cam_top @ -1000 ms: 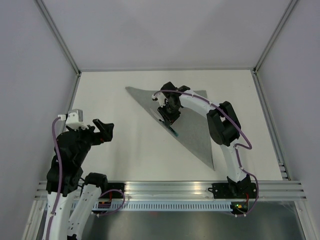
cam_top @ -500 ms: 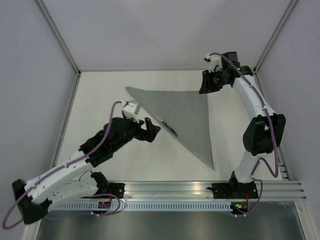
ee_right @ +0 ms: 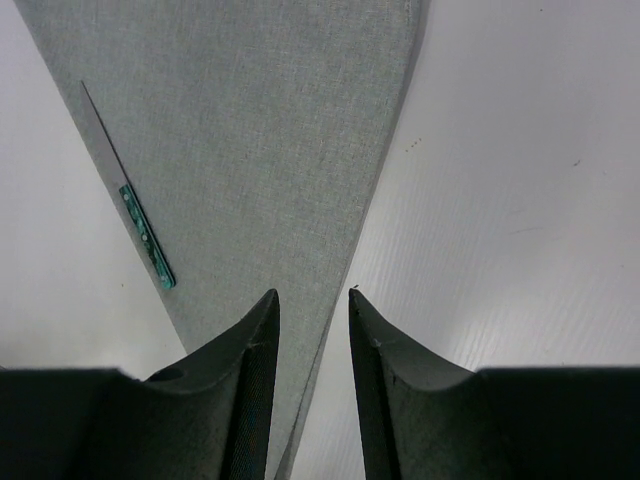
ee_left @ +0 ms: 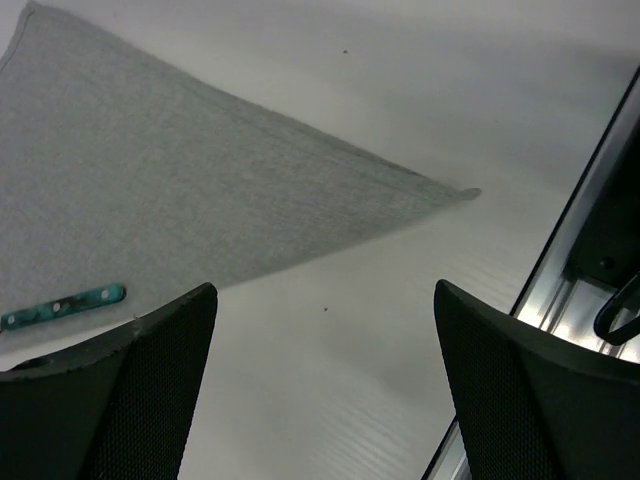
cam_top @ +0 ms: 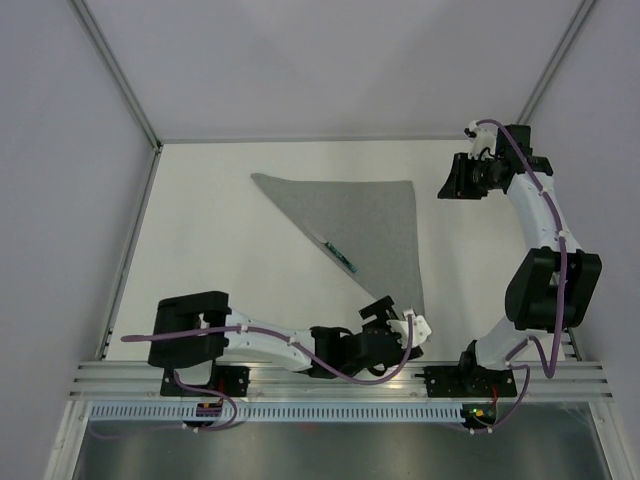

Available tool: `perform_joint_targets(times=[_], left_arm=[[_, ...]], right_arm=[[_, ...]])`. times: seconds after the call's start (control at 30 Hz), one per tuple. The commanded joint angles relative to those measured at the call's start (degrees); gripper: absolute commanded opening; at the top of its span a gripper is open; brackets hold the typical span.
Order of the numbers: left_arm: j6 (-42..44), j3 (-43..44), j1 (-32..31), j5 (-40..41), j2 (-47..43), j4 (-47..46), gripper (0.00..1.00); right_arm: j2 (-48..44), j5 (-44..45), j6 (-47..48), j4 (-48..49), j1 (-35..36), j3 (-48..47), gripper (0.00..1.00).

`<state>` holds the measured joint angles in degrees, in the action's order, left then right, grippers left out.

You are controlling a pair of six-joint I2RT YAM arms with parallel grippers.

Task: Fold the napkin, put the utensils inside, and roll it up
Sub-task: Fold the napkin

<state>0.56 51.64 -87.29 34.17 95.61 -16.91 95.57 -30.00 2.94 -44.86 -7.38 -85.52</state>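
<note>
The grey napkin lies folded into a triangle in the middle of the table, one point toward the near rail. A thin utensil with a teal handle rests along its long left edge. The left wrist view shows the napkin's near corner and the teal handle. My left gripper hovers just short of that corner, open wide with nothing between its fingers. My right gripper hangs at the far right, beside the napkin. It is open and empty, over the bare table. The utensil lies to its left.
The aluminium rail runs along the near edge, close to my left gripper, and it shows again at the right of the left wrist view. Grey walls and frame posts close in the white table.
My right gripper has let go of the utensil on the napkin and drawn back to the far right. My left arm has swung from the left side across to the napkin's near corner.
</note>
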Motion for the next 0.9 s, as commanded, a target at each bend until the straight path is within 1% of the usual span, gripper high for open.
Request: perform_joint_targets(times=[0.0,0.2,0.33,0.5,0.67,0.87], left_arm=[[7.5,3.5,-1.5,0.3,3.3,-11.9,0.92],[10.0,5.3,-3.6,-4.1,9.7,-14.7,0.91],[11.8,5.6,-4.8,-4.7,12.6,-17.8,0.91],[13.3,6.5,-5.2,-5.2,16.1,-19.3,0.91],[16.5,6.7,-5.3,-3.7,19.5,-24.7,0.89],[19.8,8.1,-5.3,-3.1,23.4,-26.6,0.81]], right_arm=[[-2.1,-1.0,-1.3,3.6,-0.7,1.5,0.40],[-2.8,-0.3,-0.9,4.8,-1.1,3.2,0.39],[-3.0,-0.1,-0.8,5.4,-1.2,4.3,0.39],[-3.2,-0.3,-0.7,5.6,-1.5,4.9,0.39],[-3.5,-0.6,-0.6,5.8,-1.5,5.4,0.38],[-3.3,-1.2,-0.4,5.8,-1.6,5.9,0.37]])
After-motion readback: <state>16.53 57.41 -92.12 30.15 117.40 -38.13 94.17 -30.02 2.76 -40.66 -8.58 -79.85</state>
